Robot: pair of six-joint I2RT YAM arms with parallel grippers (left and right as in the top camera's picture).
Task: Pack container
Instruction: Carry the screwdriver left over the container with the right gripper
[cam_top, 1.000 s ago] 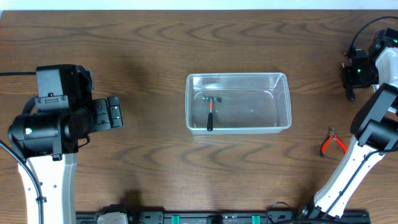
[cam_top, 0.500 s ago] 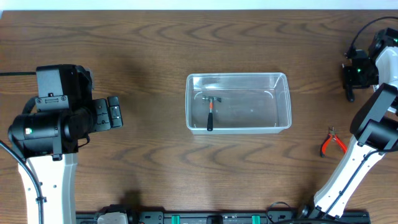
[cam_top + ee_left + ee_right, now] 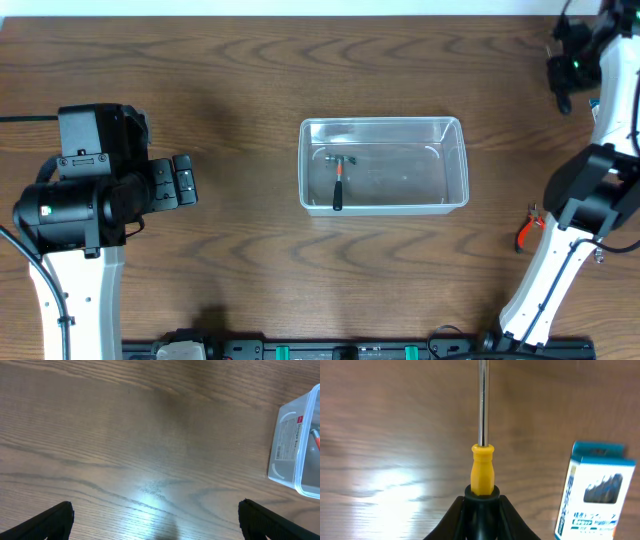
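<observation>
i read this as early in the pack, with one item in and at least one more on its way. the container (image 3: pixel 463 165), a clear shallow tub, sits in the middle of the bench (image 3: pixel 230 90), upright and open at the top. a small hammer (image 3: pixel 337 182) with an orange and black handle lies inside it near the left end, and the rest of the tub's floor looks bare.

my right tool (image 3: pixel 482 497) is far from the tub, at the back right corner of the bench in the overhead view. its fingers are closed round the yellow handle of a screwdriver (image 3: pixel 482 467), with the steel shaft pointing straight out ahead of the wrist camera. i can't tell from these views whether the tip is clear of the bench. a small blue-and-white box (image 3: pixel 592 492) lies just to the right of it on the wood.

my left tool (image 3: pixel 157 517) hangs over bare bench well to the left of the tub. its fingers are spread wide with nothing between them, and only the tub's near end shows at the right edge of that wrist view.

red-handled pliers (image 3: pixel 522 236) lie on the bench right of the tub, partly hidden behind the right arm. so my judgement is that the screwdriver has yet to be carried over and dropped in, and the pliers and probably the box are left to pick up after that.
</observation>
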